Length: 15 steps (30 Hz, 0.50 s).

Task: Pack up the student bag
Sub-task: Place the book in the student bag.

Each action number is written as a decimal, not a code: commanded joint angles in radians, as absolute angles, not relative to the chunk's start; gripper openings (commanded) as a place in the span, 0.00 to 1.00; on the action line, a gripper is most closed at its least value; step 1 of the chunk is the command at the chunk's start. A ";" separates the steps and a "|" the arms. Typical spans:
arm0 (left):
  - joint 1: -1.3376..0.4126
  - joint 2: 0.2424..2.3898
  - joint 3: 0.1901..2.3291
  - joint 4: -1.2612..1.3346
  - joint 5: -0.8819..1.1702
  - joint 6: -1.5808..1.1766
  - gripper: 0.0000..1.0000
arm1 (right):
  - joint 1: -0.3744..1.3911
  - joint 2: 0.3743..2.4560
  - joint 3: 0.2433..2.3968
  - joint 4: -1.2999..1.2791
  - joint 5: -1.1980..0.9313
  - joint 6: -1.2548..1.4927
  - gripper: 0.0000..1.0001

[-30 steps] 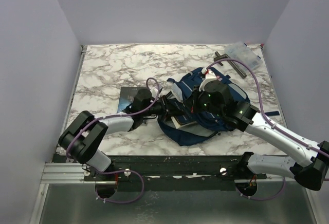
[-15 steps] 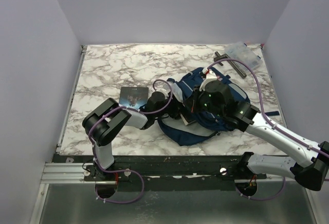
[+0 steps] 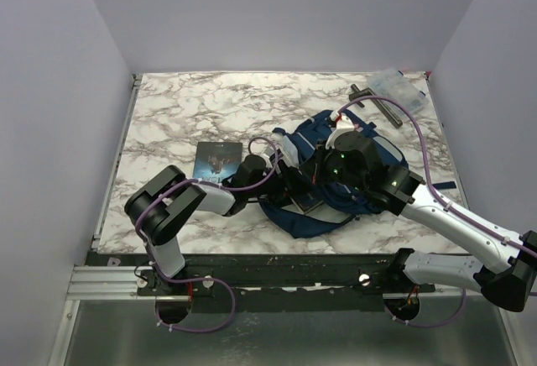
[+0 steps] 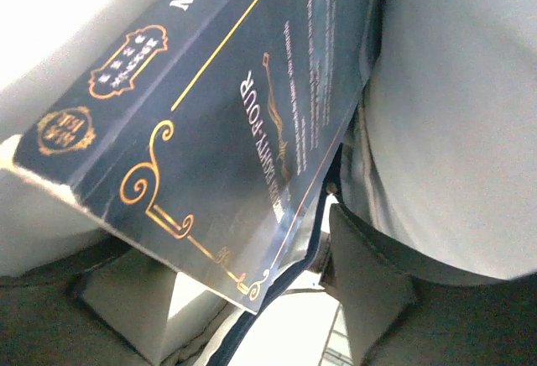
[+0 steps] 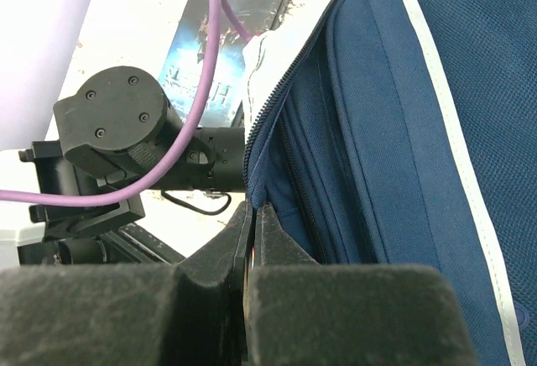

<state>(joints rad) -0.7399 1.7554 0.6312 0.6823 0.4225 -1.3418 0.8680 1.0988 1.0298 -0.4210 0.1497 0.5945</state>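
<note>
**Asker:** Where is the student bag?

**Me:** The student bag [image 3: 312, 220] lies on the marble table [image 3: 176, 114], a little right of centre in the overhead view. Its zip mouth is turned toward the left of the frame. Both my arms meet at that mouth.

**Asker:** What is your left pincer doing?

**Me:** My left pincer [image 4: 235, 248] is at the opening. In its wrist view the two fingers [image 4: 369, 299] stand wide apart at the bottom of the frame. The corner of a navy book [image 4: 218, 114] with gold lettering sits between them. A gap shows between the right-hand finger and the book's edge, so this pincer is spread and grips nothing. I cannot tell whether the other finger touches the cover.

**Asker:** And the right one?

**Me:** My right pincer [image 5: 254, 215] is closed tight, low in the middle of its wrist view. It pinches the navy fabric edge of the bag's opening. The bag's side, with its pale stripe, fills the right half of that frame.

**Asker:** What else is on the table?

**Me:** A second book [image 3: 216, 159] lies flat, left of the bag and just above my left arm in the overhead view. A clear pouch [image 3: 396, 87] and a dark bar [image 3: 376, 102] sit in the upper right, near the table's far corner.
</note>
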 commanded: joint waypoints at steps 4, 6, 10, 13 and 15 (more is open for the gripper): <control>-0.743 1.797 0.743 0.558 0.471 -1.231 0.22 | 0.865 1.065 1.072 -0.365 0.132 0.600 0.01; -0.755 1.835 0.822 0.557 0.469 -1.249 0.11 | 0.865 1.060 1.076 -0.366 0.133 0.600 0.01; -0.793 1.906 0.980 0.555 0.465 -1.298 0.07 | 0.865 1.061 1.077 -0.374 0.135 0.598 0.00; -0.827 1.965 1.070 0.551 0.475 -1.343 0.10 | 0.864 1.060 1.065 -0.371 0.136 0.603 0.01; -0.836 1.980 1.075 0.550 0.469 -1.366 0.23 | 0.865 1.055 1.062 -0.372 0.138 0.604 0.01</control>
